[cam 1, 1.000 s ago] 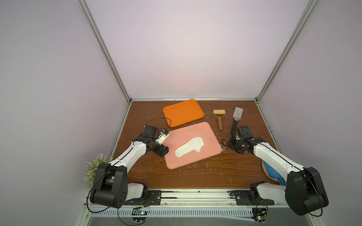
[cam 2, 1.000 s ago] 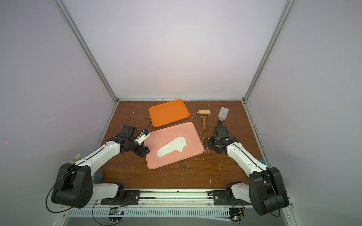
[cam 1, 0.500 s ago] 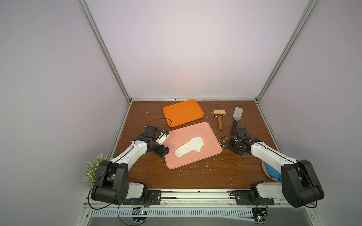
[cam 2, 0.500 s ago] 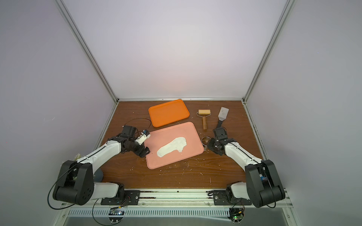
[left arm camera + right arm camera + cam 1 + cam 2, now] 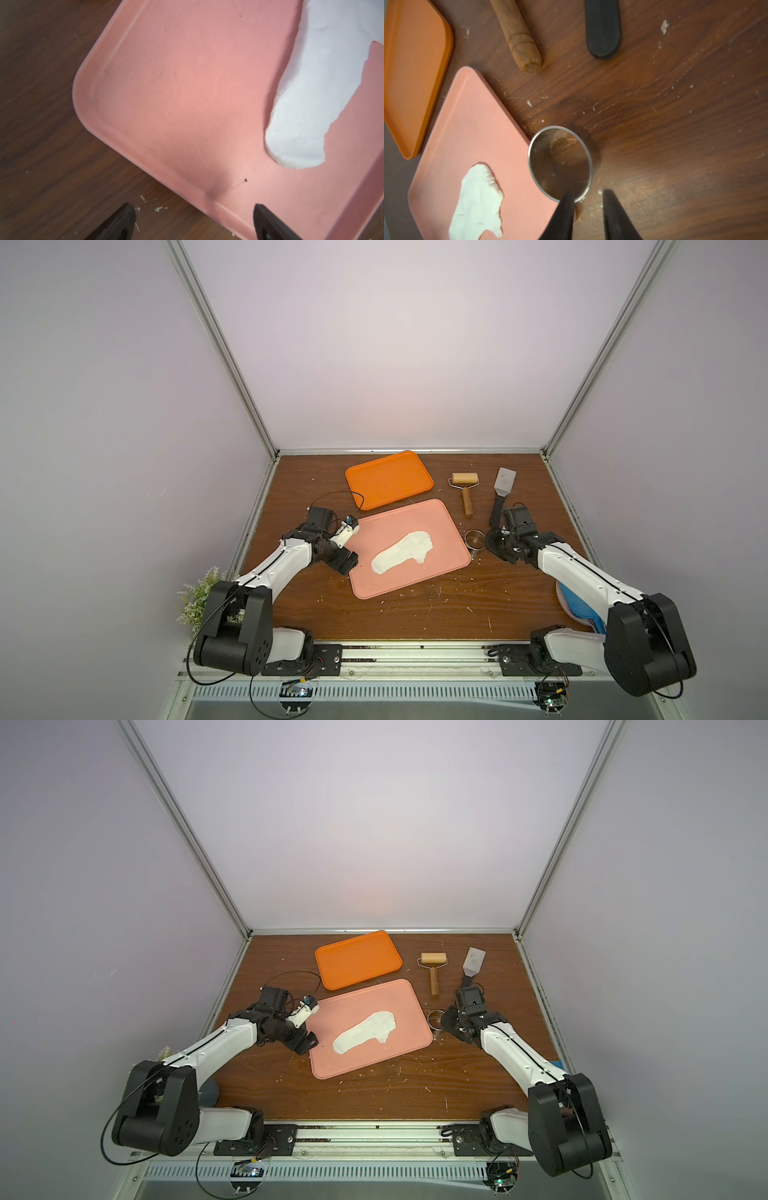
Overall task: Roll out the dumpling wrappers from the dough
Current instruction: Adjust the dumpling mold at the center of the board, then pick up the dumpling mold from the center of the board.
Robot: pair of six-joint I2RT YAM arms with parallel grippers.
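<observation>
My left claw (image 5: 193, 207) is spread wide open, straddling the pink tray's (image 5: 419, 518) left rim. The right claw (image 5: 588, 194) is part-open, with a fingertip on each side of the metal ring cutter's (image 5: 560, 162) wall, not clamped. The dough sheet (image 5: 401, 558) lies mid-tray, lower centre in both top views.

Dough sheet (image 5: 402, 551) lies on near tray (image 5: 440, 568); far tray (image 5: 388, 479) behind it, roller (image 5: 465, 493) and spatula (image 5: 503, 489) right of that, ring cutter (image 5: 474, 539) just beside near tray's right edge.
</observation>
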